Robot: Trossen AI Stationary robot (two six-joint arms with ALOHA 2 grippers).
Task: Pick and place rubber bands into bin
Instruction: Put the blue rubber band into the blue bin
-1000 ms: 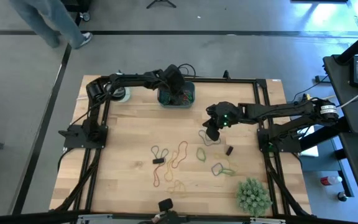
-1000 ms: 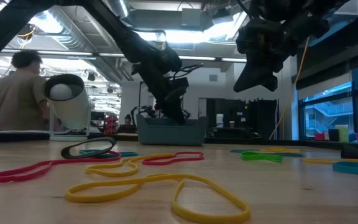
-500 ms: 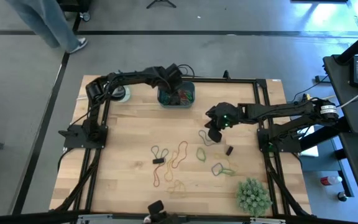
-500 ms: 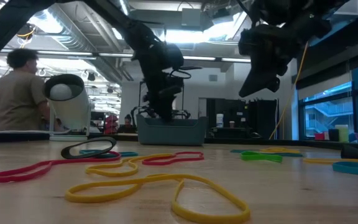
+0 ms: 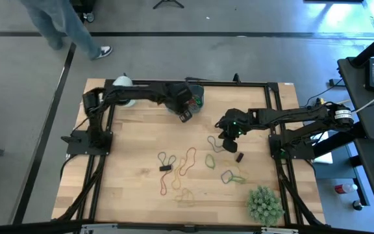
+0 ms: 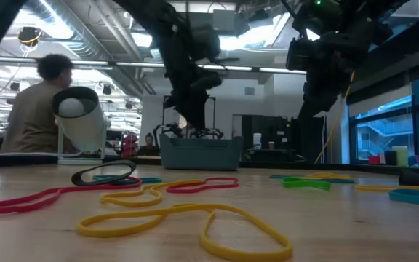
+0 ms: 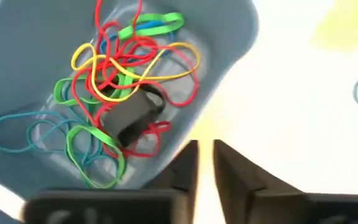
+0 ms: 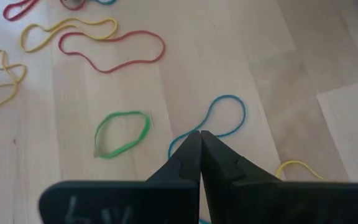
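Note:
The teal bin [image 7: 229, 37] stands at the table's far middle [image 5: 197, 97] and holds a tangle of red, yellow, green and blue rubber bands [image 7: 123, 68] with one wide dark band. My left gripper [image 7: 206, 163] hangs just on the near side of the bin [image 5: 186, 116], its fingers a narrow gap apart with nothing between them. More rubber bands [image 5: 187, 159] lie flat and scattered on the wood. My right gripper [image 8: 200, 135] is shut and hangs above a blue band [image 8: 221, 117] at the right [image 5: 228, 143], well clear of the table [image 6: 308, 109].
A white lamp [image 5: 123, 83] stands at the far left and a spiky green plant [image 5: 265, 205] at the near right. Small dark pieces [image 5: 239, 156] [image 5: 165, 168] lie among the bands. A person [image 5: 57, 26] walks past beyond the far edge.
My left gripper has come away from above the bin toward the table's near edge, rising a little and rolling at the wrist. My right gripper has stayed in place but tipped more steeply downward. The person beyond the table has walked toward the right.

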